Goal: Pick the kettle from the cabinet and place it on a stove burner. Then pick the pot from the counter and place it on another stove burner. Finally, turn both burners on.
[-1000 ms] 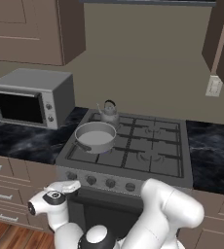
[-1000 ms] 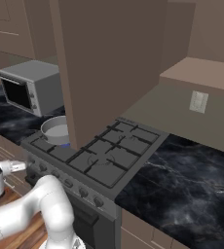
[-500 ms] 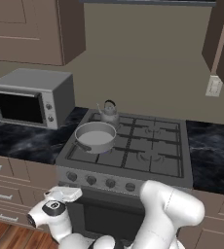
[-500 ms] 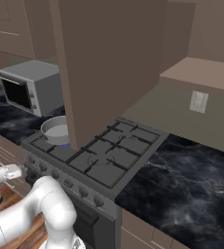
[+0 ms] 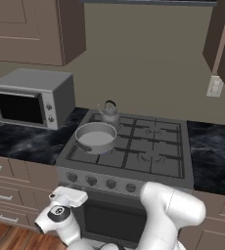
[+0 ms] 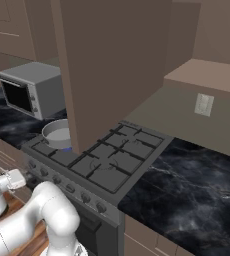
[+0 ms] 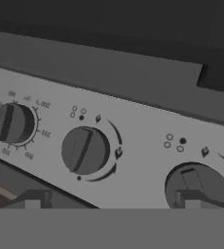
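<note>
Stove knobs close ahead, jaws wide, pot on burner

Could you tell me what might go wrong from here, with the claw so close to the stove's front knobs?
1. The open claw faces several look-alike knobs; its right finger overlaps the right knob, not the middle knob, so it may light the wrong burner.
2. The pot and kettle sit close together, so flame under one might heat the other.
</note>
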You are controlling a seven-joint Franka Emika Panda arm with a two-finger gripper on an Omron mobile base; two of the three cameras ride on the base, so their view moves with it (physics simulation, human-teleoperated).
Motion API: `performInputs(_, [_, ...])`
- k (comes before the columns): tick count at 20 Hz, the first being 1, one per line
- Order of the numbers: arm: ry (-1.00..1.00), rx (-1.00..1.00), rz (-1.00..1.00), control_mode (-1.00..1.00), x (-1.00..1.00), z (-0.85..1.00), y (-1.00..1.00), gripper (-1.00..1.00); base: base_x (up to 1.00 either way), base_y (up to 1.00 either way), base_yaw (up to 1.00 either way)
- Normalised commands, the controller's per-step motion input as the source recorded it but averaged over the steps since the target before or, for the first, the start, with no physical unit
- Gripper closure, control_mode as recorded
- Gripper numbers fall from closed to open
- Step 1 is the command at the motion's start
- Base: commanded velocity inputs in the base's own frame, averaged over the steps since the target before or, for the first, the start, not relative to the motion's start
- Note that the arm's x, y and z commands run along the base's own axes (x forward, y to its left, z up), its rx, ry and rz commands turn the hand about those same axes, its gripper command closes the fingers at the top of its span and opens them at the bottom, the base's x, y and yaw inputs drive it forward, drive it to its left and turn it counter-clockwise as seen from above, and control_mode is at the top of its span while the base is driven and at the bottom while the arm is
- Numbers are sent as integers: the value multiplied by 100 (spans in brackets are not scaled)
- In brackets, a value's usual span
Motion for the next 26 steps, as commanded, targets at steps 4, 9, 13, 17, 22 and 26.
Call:
performInputs(4, [-11, 0, 4, -100, 0, 0, -13, -100, 0, 0, 0])
performInputs(9, [-8, 0, 5, -100, 0, 0, -11, -100, 0, 0, 0])
performInputs(13, [-8, 0, 4, -100, 0, 0, -17, -100, 0, 0, 0])
performInputs(17, [-8, 0, 3, -100, 0, 0, -19, -100, 0, 0, 0])
performInputs(22, [-8, 0, 4, -100, 0, 0, -15, -100, 0, 0, 0])
performInputs(26, [-6, 2, 5, -100, 0, 0, -13, -100, 0, 0, 0])
